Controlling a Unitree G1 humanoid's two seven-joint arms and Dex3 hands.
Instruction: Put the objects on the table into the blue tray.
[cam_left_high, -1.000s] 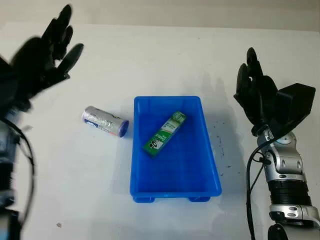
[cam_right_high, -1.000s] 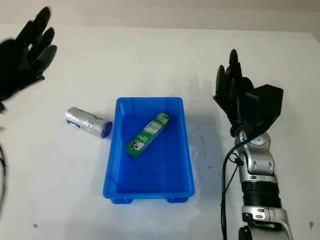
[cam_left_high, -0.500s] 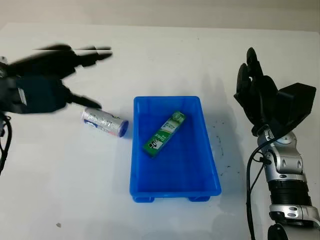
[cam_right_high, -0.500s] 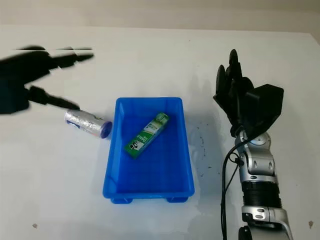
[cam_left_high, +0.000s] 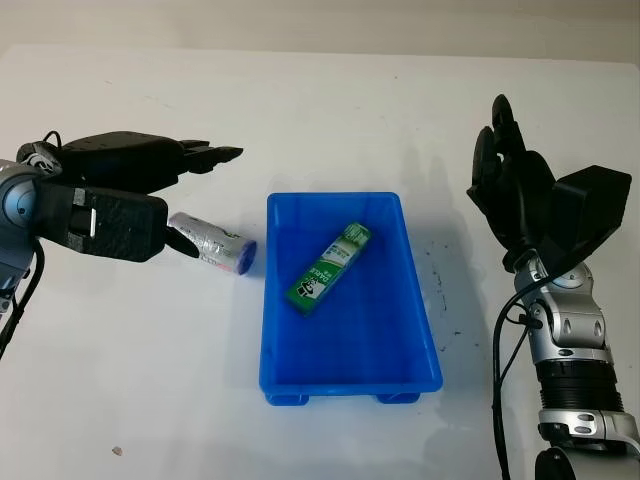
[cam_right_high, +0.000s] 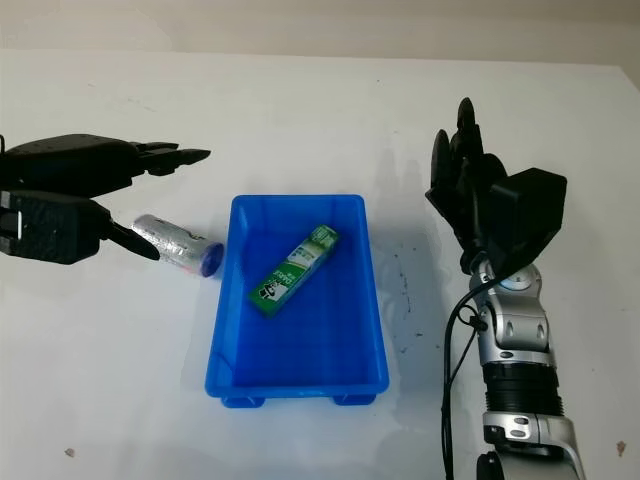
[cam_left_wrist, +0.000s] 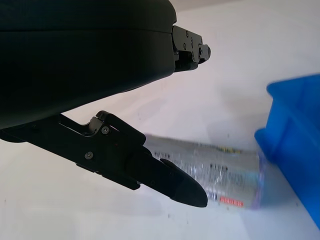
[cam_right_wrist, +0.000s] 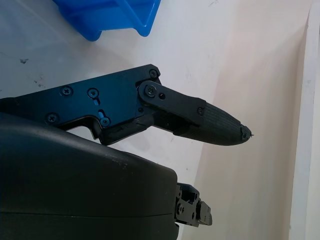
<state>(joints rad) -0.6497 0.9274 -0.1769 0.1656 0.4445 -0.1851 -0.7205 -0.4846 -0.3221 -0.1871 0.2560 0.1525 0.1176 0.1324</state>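
Observation:
A blue tray (cam_left_high: 420, 330) sits mid-table with a green toothpaste box (cam_left_high: 330, 267) lying slanted inside it. A silver foil-wrapped roll with a purple end (cam_left_high: 215, 245) lies on the table just left of the tray, seen close in the left wrist view (cam_left_wrist: 210, 167). My left hand (cam_left_high: 195, 200) hovers open over the roll's left end, upper fingers (cam_left_high: 205, 155) reaching toward the tray and the thumb (cam_left_wrist: 165, 177) low beside the roll. My right hand (cam_left_high: 510, 185) is held upright and open to the right of the tray.
The white table (cam_left_high: 330, 110) runs back to a pale wall. Small dark specks (cam_left_high: 440, 280) mark the surface right of the tray. A corner of the tray (cam_right_wrist: 107, 15) appears in the right wrist view.
My left hand swung down from raised at the far left to a level pose over the foil roll. The roll, the tray and the right hand have not moved.

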